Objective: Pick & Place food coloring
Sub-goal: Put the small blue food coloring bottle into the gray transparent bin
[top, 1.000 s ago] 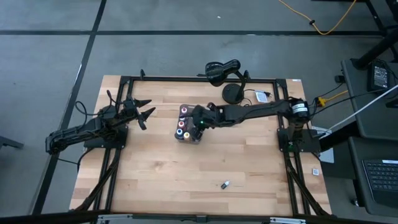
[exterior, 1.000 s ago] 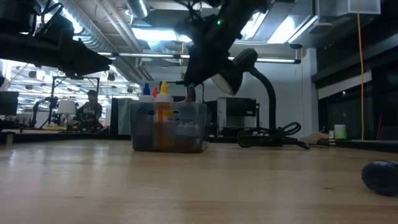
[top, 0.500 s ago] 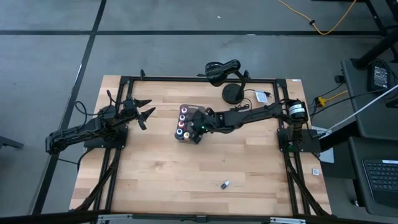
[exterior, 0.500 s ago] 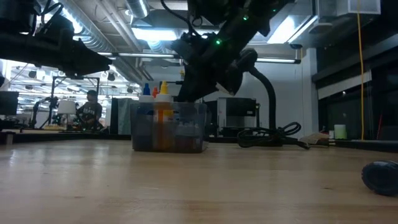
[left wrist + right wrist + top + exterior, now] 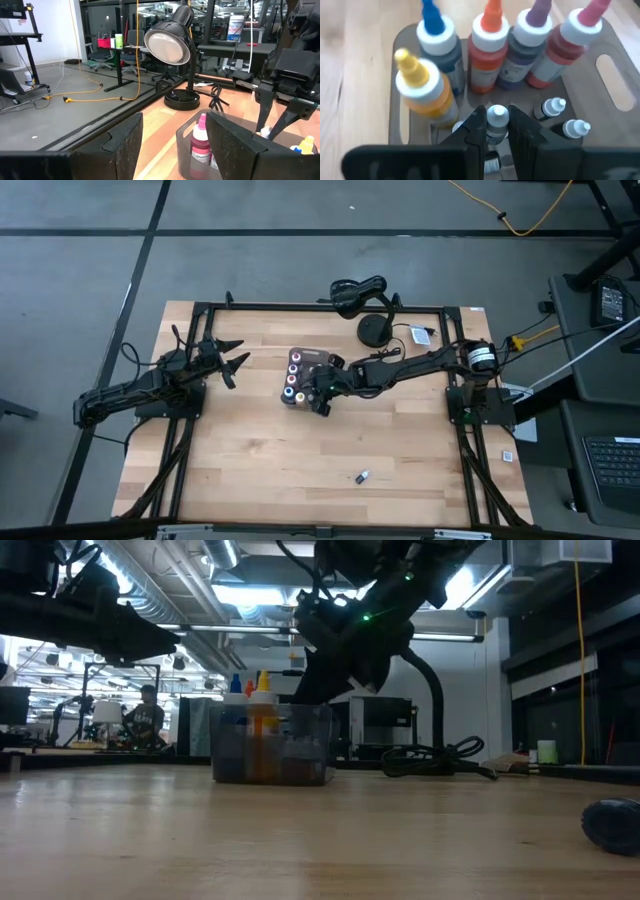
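Observation:
The gray tray sits mid-table with several food coloring bottles standing in it: blue, orange, purple, pink and yellow caps, plus two small white-tipped ones. My right gripper reaches down into the tray and is shut on a white-capped bottle. My left gripper waits open above the table, left of the tray. One small dark bottle lies on the table near the near edge. My right gripper pinches the white-capped bottle at its cap and neck between the two fingers, coming from above and slanting down from the table's right. The bottle stands upright inside the tray, beside the yellow-capped one; its base is hidden by the fingers.
A black desk lamp with round base and cable stands behind the tray at the far edge. A small card lies near it. Bare wood lies toward the near edge. A person sits far back in the room.
My right gripper has come down from above the tray into it, behind the tray's front wall, with the arm sinking lower and the bottle going down with it. The left arm has kept still.

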{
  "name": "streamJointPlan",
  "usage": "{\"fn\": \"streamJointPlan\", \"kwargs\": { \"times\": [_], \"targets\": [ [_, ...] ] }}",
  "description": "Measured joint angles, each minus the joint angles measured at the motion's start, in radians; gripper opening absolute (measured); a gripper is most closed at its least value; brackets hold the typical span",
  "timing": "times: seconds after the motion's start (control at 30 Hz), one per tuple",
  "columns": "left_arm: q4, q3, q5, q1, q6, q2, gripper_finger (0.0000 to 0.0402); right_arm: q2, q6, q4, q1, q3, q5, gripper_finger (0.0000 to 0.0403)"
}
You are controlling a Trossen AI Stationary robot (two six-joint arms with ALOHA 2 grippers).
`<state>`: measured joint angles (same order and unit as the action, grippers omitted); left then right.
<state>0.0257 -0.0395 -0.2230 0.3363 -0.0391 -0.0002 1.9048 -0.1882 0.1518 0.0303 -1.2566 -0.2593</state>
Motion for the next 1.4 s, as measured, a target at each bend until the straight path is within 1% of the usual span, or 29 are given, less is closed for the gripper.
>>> {"fn": "streamJointPlan", "kwargs": {
  "times": [0.13,0.23,0.63,0.87,1.07,1.4],
  "targets": [
    [0.000,0.000,0.000,0.000,0.000,0.000,0.0212,-0.009,0.066,-0.044,0.000,0.032,0.045,0.0063],
    [0.000,0.000,0.000,0.000,0.000,0.000,0.0212,-0.010,0.080,-0.068,0.000,0.052,0.077,0.0063],
    [0.000,0.000,0.000,0.000,0.000,0.000,0.0212,-0.011,0.059,-0.158,-0.015,0.111,0.070,0.0063],
    [0.000,0.000,0.000,0.000,0.000,0.000,0.0212,-0.011,0.062,-0.151,-0.048,0.111,0.069,0.0063],
    [0.000,0.000,0.000,0.000,0.000,0.000,0.0212,-0.012,0.065,-0.127,-0.052,0.111,0.066,0.0063],
    [0.000,0.000,0.000,0.000,0.000,0.000,0.0212,-0.012,0.074,-0.111,-0.056,0.110,0.094,0.0063]
  ]
}}
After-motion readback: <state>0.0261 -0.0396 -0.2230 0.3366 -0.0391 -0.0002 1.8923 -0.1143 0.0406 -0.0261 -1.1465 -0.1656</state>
